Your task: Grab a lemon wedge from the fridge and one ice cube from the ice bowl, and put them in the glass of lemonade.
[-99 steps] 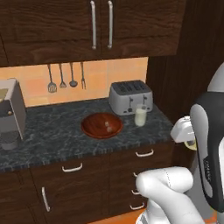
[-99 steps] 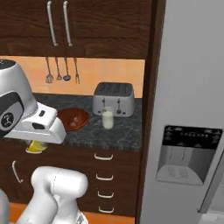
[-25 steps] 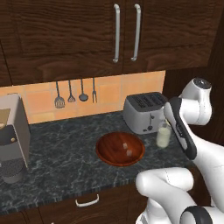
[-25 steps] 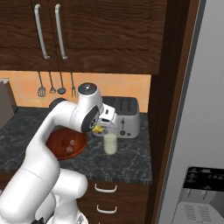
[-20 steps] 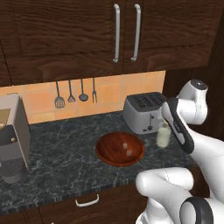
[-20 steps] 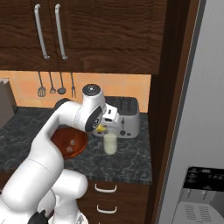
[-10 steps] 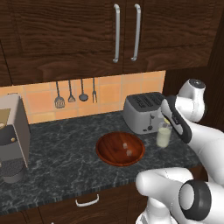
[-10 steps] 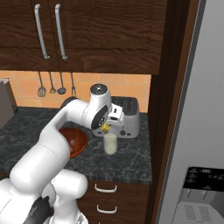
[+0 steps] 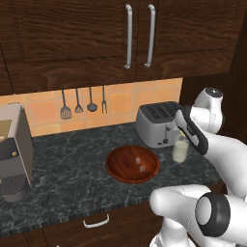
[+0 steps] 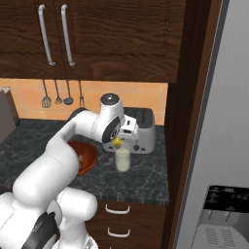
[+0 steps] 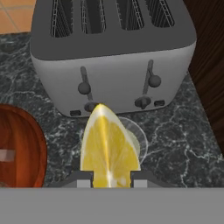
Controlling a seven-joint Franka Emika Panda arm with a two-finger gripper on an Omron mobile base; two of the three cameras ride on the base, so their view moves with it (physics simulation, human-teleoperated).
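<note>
The bright yellow lemon wedge (image 11: 109, 148) sits clamped between the two dark fingertips of the end effector (image 11: 105, 180), pointed tip up, directly over the small clear glass of pale lemonade (image 11: 133, 139), whose rim curves out from behind the wedge in the hand view. From the right base view the wedge (image 10: 117, 141) hangs just above the glass (image 10: 122, 159), not touching the liquid. The grey four-slot toaster (image 11: 111, 52) stands close behind the glass on the dark marbled counter (image 11: 183, 131). The round reddish-brown wooden ice bowl (image 9: 132, 164) lies just beside the glass (image 9: 179, 149), apart from it, with pale ice cubes (image 9: 142, 168) inside.

Half a second ago the hand stood slightly higher; it has since eased down toward the glass, and the base has not moved.

In the left base view the arm's forearm covers most of the end effector and wedge; the right base view shows both, and the grey fridge (image 10: 219, 146) at right.
</note>
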